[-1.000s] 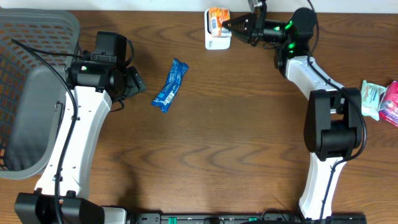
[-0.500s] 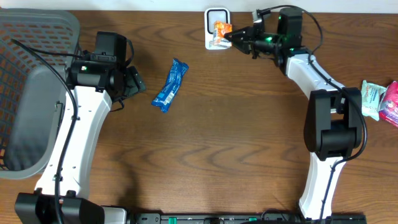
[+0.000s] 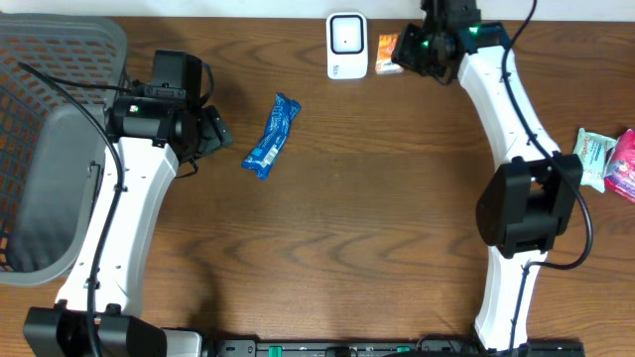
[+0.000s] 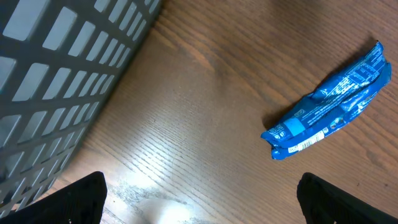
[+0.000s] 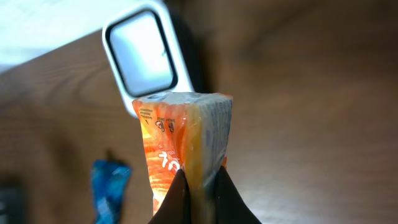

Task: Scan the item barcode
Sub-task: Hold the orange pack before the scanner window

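My right gripper [image 3: 405,52] [image 5: 201,186] is shut on an orange snack packet [image 3: 388,50] [image 5: 180,137], pinching its lower edge. The packet hangs just right of the white barcode scanner [image 3: 347,45] at the table's far edge. In the right wrist view the scanner [image 5: 143,53] shows behind the packet's top, up and to the left. My left gripper [image 3: 213,132] [image 4: 201,199] stands wide open over bare wood. A blue packet [image 3: 271,136] [image 4: 329,106] lies flat on the table a little to its right, untouched.
A grey plastic basket [image 3: 40,149] [image 4: 56,81] fills the table's left side, beside the left arm. Two more packets, one green and white [image 3: 592,157] and one pink [image 3: 623,164], lie at the right edge.
The right arm swung the orange packet from in front of the scanner's face to its right side, and the wrist turned. The left arm and the blue packet stayed still.
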